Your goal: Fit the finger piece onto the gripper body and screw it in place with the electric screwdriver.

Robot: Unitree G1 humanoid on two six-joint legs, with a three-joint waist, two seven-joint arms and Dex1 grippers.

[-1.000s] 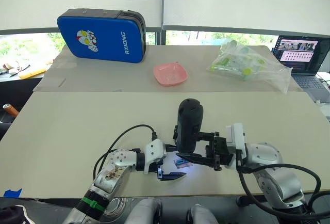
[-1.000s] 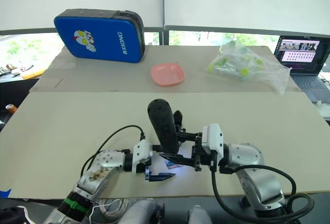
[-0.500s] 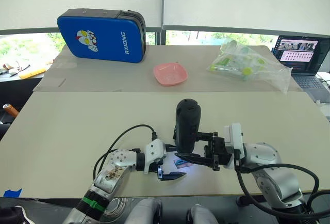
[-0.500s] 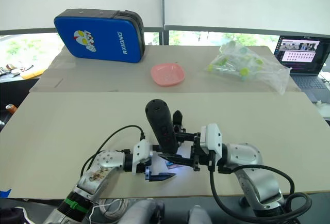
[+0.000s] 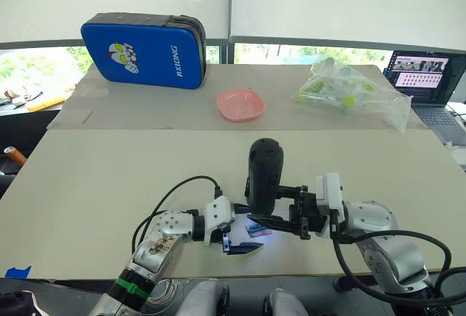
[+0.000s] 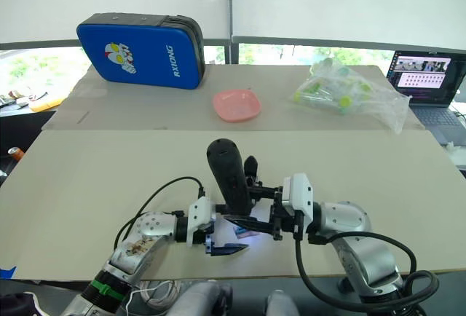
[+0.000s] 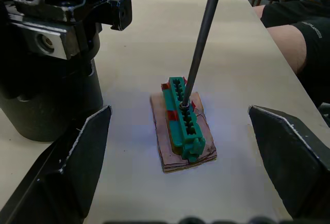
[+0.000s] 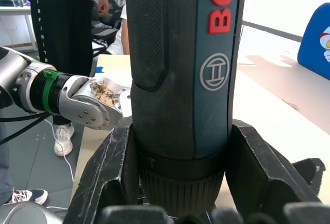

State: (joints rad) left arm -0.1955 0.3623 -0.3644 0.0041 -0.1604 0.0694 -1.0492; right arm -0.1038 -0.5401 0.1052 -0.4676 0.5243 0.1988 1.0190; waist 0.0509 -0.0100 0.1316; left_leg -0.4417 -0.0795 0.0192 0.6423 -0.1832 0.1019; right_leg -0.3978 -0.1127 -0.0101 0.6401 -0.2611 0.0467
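My right gripper (image 5: 268, 218) is shut on the electric screwdriver (image 5: 263, 174), a thick black cylinder standing nearly upright; the right wrist view has both fingers (image 8: 105, 182) clamped round its barrel (image 8: 180, 79). Its thin metal bit (image 7: 202, 38) comes down into a small green-and-brown block (image 7: 181, 121), lit by the tip light. My left gripper (image 7: 178, 146) is open, with its fingers wide apart on either side of that block. The gripper body (image 6: 251, 167) stands just behind the screwdriver, one pointed finger up; it appears as a black mechanism (image 7: 51, 53) beside the block. The finger piece is out of view.
At the table's far side lie a blue case (image 5: 142, 50), a pink bowl (image 5: 240, 103) and a clear bag of tubes (image 5: 346, 90). A laptop (image 5: 426, 76) sits far right. A person's arm (image 7: 299, 43) is near the table edge. People stand beyond (image 8: 67, 28).
The top of the screwdriver has leaned very slightly to the left. The left gripper and the block have not moved.
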